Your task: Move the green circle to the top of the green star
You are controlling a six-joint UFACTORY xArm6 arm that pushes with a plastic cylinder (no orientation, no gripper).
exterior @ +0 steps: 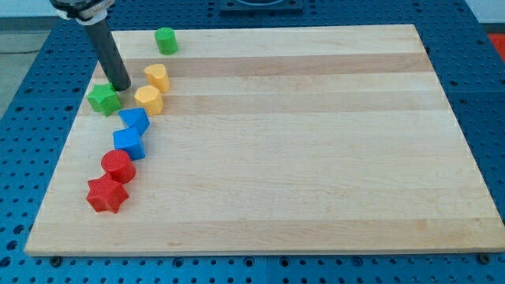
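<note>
Nearest the view's bottom sits the red star [106, 195]; up the table's [316, 158] left edge, my tip [121, 86] touches the green star [103, 99], while the green circle [166, 40] waits well apart at the top. No hand exists to open or close. The approach step remains, I judge: circle beyond it, then push left.

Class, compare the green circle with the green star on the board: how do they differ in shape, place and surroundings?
The green circle is a round cylinder; the green star has pointed arms. The circle stands near the view's top edge of the board, while the star lies lower and further to the view's left. The circle stands alone; the star has my tip right beside its upper right. Both share the same green colour.
</note>
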